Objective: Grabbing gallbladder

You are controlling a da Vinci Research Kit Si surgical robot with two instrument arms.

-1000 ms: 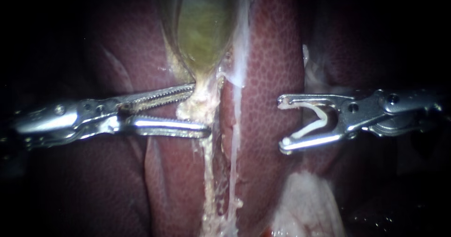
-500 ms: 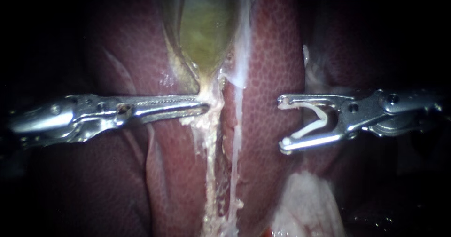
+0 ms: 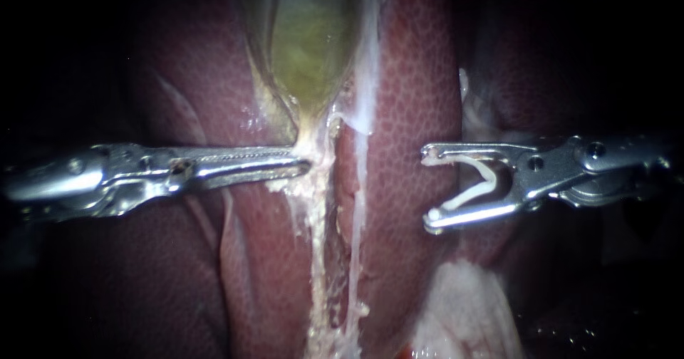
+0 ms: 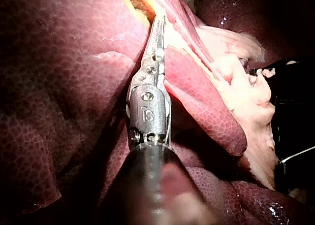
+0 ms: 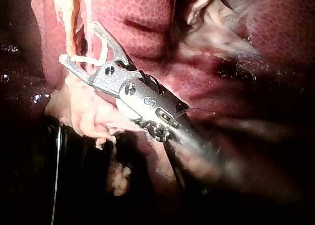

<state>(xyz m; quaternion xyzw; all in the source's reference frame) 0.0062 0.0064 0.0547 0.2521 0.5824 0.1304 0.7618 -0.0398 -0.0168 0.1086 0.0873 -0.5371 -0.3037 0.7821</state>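
The greenish gallbladder [image 3: 310, 45] lies between two lobes of the liver [image 3: 413, 102] and narrows downward into pale tissue. My left instrument [image 3: 305, 165] comes in level from the left, and its toothed jaws are shut on that narrow lower end of the gallbladder. In the left wrist view, the same jaws [image 4: 158, 23] lie together with their tips buried in yellowish tissue. My right instrument [image 3: 429, 188] stays apart, over the right liver lobe. Its jaws stand wide and hold a white V-shaped clip [image 3: 490, 177] between them, as the right wrist view [image 5: 78, 43] also shows.
A pale ragged strand [image 3: 317, 259] runs down from the gripped spot along the cleft between the lobes. A whitish fatty mass [image 3: 463, 309] lies below the right instrument. Dark background surrounds the liver on both sides.
My left instrument's jaws, open around the pale tissue a second ago, have come together on it and drawn slightly left. The right instrument has not moved.
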